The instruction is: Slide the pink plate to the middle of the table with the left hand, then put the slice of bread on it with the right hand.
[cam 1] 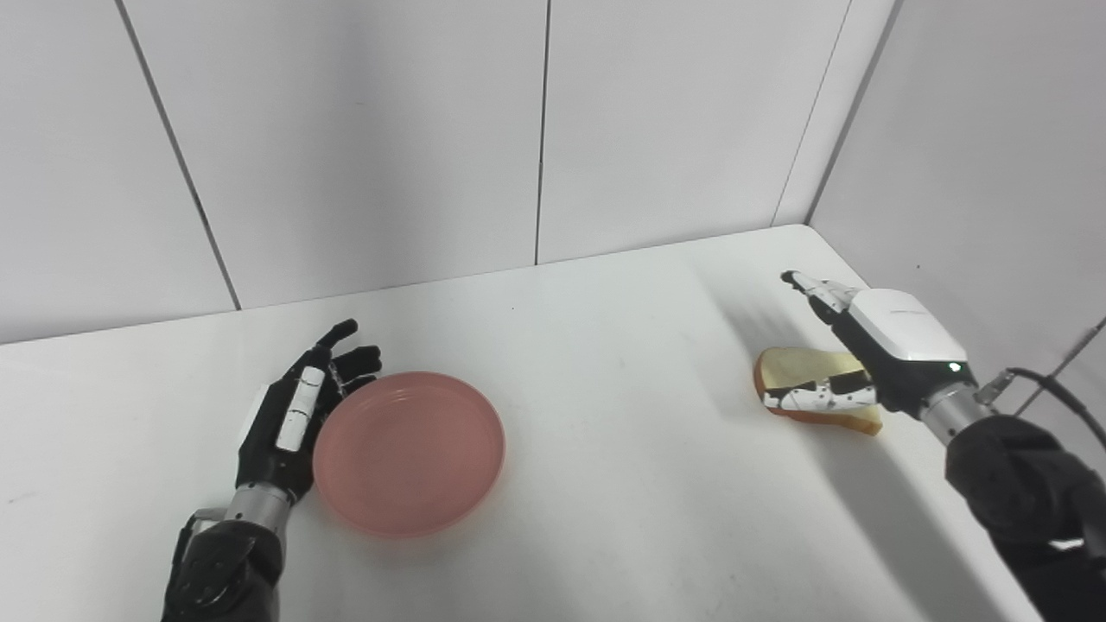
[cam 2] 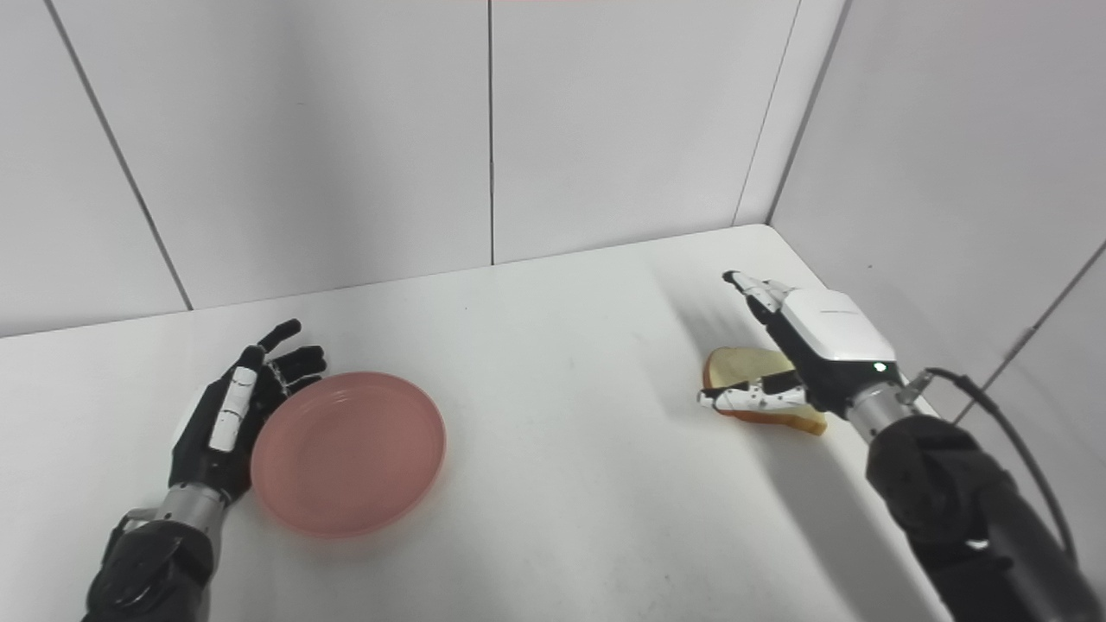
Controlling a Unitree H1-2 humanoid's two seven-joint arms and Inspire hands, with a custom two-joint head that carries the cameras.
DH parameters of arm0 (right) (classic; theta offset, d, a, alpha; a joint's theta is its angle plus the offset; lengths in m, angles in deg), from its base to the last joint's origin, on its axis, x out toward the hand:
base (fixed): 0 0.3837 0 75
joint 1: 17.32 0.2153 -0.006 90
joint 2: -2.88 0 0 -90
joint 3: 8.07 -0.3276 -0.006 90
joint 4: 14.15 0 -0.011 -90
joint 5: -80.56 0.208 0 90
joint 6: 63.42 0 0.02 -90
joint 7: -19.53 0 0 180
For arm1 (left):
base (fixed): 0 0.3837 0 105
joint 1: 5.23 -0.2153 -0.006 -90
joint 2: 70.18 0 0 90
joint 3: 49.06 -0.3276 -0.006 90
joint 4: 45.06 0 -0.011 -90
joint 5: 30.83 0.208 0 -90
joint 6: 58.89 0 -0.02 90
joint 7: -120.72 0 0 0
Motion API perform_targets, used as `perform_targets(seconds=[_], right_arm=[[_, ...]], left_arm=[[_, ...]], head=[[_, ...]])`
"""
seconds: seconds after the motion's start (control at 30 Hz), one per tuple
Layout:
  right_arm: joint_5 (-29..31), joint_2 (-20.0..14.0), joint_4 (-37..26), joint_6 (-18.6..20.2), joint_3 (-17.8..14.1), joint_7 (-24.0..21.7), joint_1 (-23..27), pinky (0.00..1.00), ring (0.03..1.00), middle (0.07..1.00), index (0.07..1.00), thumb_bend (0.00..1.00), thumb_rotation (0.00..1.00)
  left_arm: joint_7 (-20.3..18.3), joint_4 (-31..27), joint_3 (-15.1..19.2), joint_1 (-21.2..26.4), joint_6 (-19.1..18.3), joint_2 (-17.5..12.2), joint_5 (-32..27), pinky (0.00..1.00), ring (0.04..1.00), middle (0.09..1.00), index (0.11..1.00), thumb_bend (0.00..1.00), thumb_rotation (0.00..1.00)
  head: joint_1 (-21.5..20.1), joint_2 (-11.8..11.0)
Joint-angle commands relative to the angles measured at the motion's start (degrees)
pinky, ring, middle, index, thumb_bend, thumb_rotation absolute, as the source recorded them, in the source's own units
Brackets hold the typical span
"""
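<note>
Left hand [cam 1: 289, 415] released, fingers spread, touching left rim of pink plate [cam 1: 409, 452]. Bread slice [cam 1: 804, 370] lies on desk [cam 1: 622, 484] well right of plate; right hand [cam 1: 873, 345] released over it, thumb across its near edge.

We see the pink plate [cam 1: 409, 451] lying flat and upright on the white table [cam 1: 605, 415], left of the table's middle and toward the near edge. It is round, shallow, a dull salmon pink, with a low raised rim and nothing on it. The slice of bread [cam 1: 808, 371] lies far off to the right, well apart from the plate and close to the table's right edge. It has a pale, yellowish face and a darker golden-brown crust. Its far end looks rounded; we cannot tell its full outline, since part of it is covered.
</note>
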Motion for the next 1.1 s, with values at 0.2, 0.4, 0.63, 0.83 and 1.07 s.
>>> perform_targets(seconds=[0.2, 0.4, 0.63, 0.83, 1.07], right_arm=[[-2.78, -7.75, 1.04, 2.2, 2.04, -6.97, 0.72, 1.0, 0.966, 0.947, 0.943, 1.0, 0.56], [-0.99, -9.78, 4.87, 1.18, 2.2, -9.41, 2.4, 1.0, 0.966, 0.949, 0.934, 1.0, 0.55], [-1.07, -12.07, 10.38, -4.01, 6.56, -9.13, 5.21, 1.0, 0.963, 0.952, 0.941, 1.0, 0.54], [-2.3, -12.81, 14.53, -6.19, 10.29, -8.06, 7.92, 1.0, 0.96, 0.958, 0.951, 1.0, 0.55], [-3.04, -11.7, 17.4, -7.21, 11.5, -5.76, 10.37, 1.0, 0.975, 0.967, 0.946, 1.0, 0.57]], left_arm=[[0.29, 3.07, -0.17, -2.58, -3.8, 0.12, 0.71, 0.72, 0.724, 0.69, 0.795, 0.86, 0.78], [-0.1, 1.55, 0.1, -2.86, -5.16, 0.07, -0.03, 0.76, 0.735, 0.697, 0.792, 0.85, 0.77], [0.0, 2.42, 0.34, -3.15, -4.63, 0.22, -0.22, 0.73, 0.715, 0.676, 0.779, 0.86, 0.76], [-0.07, 2.61, 0.42, -3.29, -4.49, 0.24, -0.02, 0.73, 0.713, 0.685, 0.778, 0.86, 0.76], [-0.16, 2.72, 0.35, -3.42, -4.37, 0.11, 0.1, 0.74, 0.719, 0.685, 0.77, 0.85, 0.76]], head=[[0.32, 0.51], [0.54, 0.5], [0.53, 0.8], [0.88, 0.86], [1.3, 1.21]])
